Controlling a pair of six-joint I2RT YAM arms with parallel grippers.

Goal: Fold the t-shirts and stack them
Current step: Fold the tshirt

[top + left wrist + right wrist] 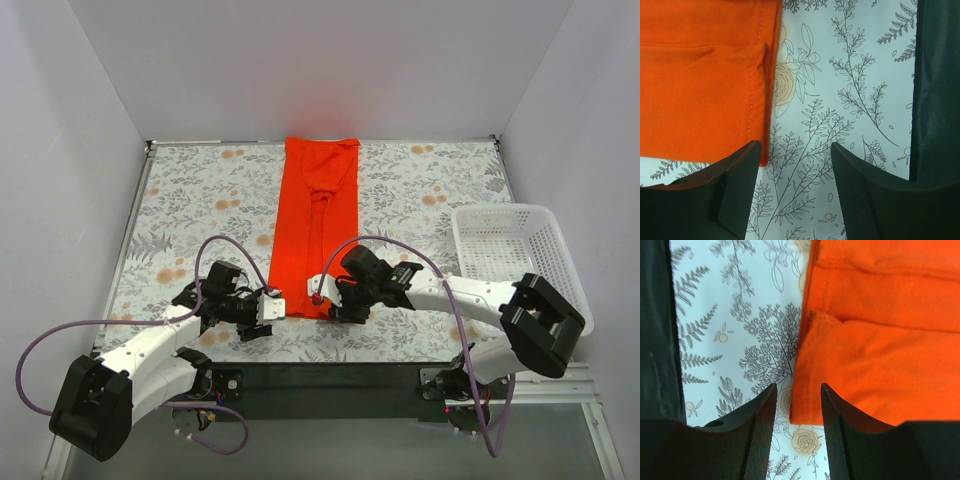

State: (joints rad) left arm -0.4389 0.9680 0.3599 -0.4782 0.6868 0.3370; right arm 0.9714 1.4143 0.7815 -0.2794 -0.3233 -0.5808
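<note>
- Black fingers [715, 200] of the left gripper [796, 155] fill the bottom of the left wrist view. They stand apart, with only printed mat showing in the gap, so the jaws are open and grip nothing.
- At 9 to 12 o'clock in that view lies the orange-red t-shirt [700, 85]. Its stitched corner reaches down to the tip of the finger at 7 o'clock; whether cloth and tip touch cannot be told.
- In the right wrist view the right gripper [799, 395] is also open. The t-shirt's corner lies flat in the gap between its fingers [755, 440], unpinched, and the cloth spreads away toward 1 to 3 o'clock.
- From above, the t-shirt is folded into a long narrow strip on the middle of the floral mat [200, 190]. It runs from the far edge at 12 o'clock toward 6 o'clock.
- Both grippers sit low at the strip's near end, the left at its 7 o'clock corner and the right at its 5 o'clock corner.
- At 3 o'clock of the strip, well apart from it, a white mesh basket [505, 245] stands at the mat's edge.
- Purple cables [230, 240] loop over both arms.
</note>
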